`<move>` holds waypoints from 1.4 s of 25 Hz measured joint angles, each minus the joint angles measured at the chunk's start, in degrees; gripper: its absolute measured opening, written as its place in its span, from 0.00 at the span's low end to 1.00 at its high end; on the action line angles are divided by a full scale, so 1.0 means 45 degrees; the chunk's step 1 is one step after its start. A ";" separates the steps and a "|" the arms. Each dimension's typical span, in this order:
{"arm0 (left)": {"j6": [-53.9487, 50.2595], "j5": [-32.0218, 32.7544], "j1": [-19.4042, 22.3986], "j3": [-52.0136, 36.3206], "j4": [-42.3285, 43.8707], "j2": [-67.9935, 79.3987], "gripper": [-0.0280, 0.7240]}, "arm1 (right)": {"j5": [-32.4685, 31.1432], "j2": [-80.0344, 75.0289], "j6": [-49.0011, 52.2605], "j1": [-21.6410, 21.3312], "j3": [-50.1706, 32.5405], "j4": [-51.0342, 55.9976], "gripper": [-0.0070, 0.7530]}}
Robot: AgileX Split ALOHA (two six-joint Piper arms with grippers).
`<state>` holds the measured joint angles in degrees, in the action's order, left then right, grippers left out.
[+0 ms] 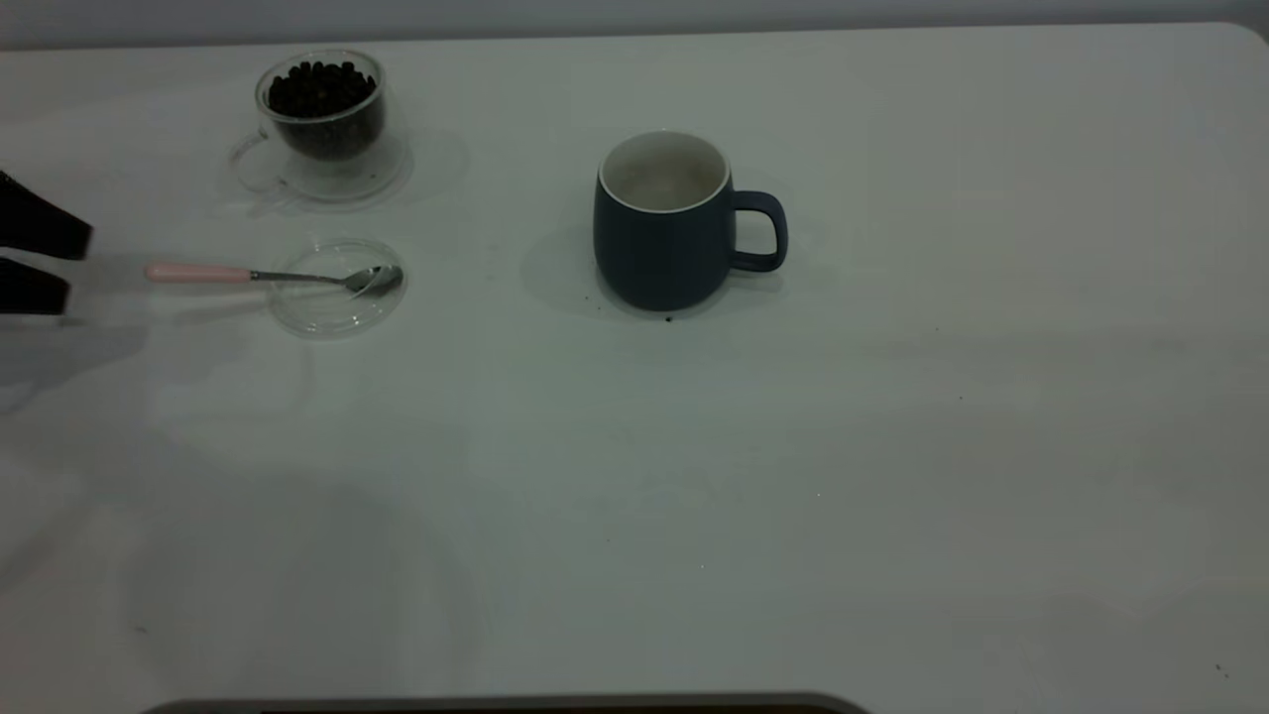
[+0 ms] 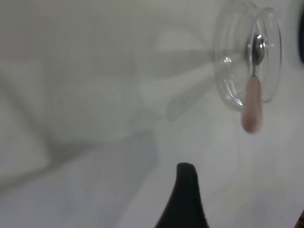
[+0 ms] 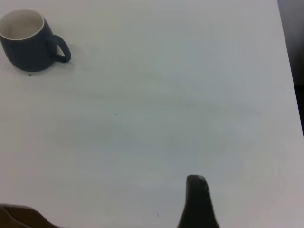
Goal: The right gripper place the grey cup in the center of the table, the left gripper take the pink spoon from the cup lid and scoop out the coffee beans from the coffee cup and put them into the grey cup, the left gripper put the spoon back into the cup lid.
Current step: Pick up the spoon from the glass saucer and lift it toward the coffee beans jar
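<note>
A: Is the mug placed?
B: Yes, mid-surface and empty. The spoon lies on the lid, near the left edge.
A: And the left claw?
B: Open, empty, just beside the handle. Scooping remains

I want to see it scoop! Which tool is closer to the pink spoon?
Left. The left tool sits open at the table's left edge, just off the pink spoon handle's end. The right tool is out of the exterior view, beyond the grey cup.
</note>
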<state>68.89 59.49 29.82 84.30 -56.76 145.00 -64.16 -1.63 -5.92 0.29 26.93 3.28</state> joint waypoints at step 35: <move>-0.1007 0.0410 -0.1834 0.1306 -0.1481 0.1642 0.38 | 0.0000 0.0000 0.0000 0.0000 0.0000 0.0000 0.79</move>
<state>64.36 61.34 21.57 90.17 -63.42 152.39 -64.16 -1.63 -5.92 0.29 26.93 3.28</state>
